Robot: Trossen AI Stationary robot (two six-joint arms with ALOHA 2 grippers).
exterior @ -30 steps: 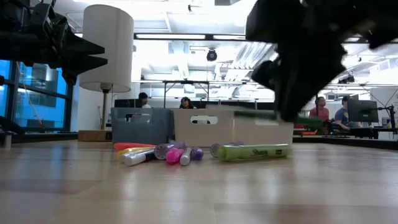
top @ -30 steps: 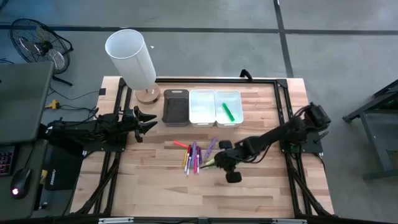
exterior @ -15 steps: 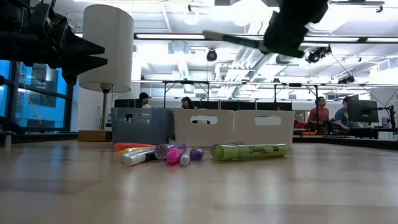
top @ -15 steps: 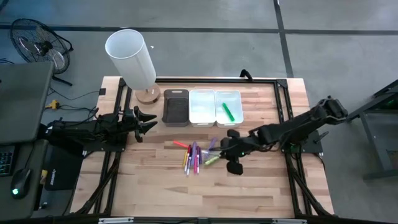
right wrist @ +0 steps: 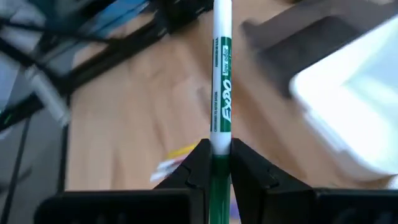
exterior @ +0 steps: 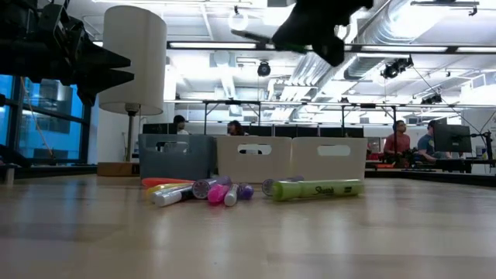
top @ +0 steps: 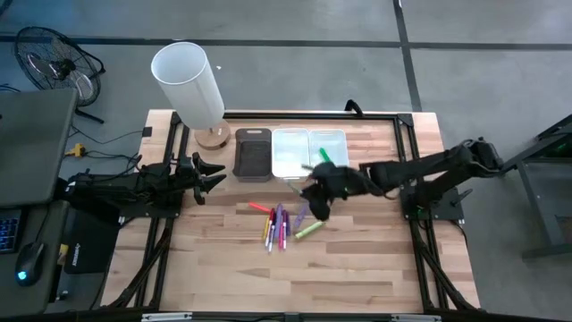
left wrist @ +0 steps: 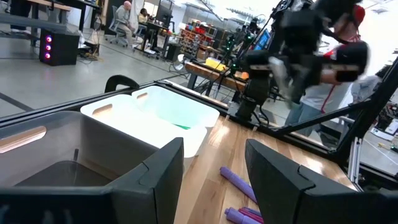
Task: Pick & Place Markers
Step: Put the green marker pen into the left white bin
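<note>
Several markers (top: pixel 277 224) lie in a loose pile on the wooden table, among them a bright green one (exterior: pixel 314 189) and purple ones (left wrist: pixel 236 182). My right gripper (top: pixel 313 190) hangs above the pile, close to the bins, shut on a white marker with green print (right wrist: pixel 221 74). That marker also shows high up in the low view (exterior: pixel 252 36). Another green marker (top: pixel 328 159) lies in the right white bin (top: pixel 340 154). My left gripper (left wrist: pixel 211 180) waits open at the table's left side (top: pixel 210 174), with nothing between its fingers. My right gripper pinches the marker's green end (right wrist: pixel 220 142) between its two fingers (right wrist: pixel 200 158). The marker lies along the fingers, and its white barrel sticks out past their tips. The fingers come from the table's right, slanting down. The marker is lifted clear of the table.
A dark bin (top: pixel 252 154) and a left white bin (top: pixel 290 154) stand in a row with the right one at the far side. A white lamp (top: pixel 188 85) stands at the far left corner. People sit in the room beyond the table (exterior: pixel 399 139).
My right gripper has risen from the table beside the pile with the white and green marker. It has gone toward the far edge and the bins, and its wrist has rolled. The marker is now lifted clear. The bright green marker has stayed on the table.
</note>
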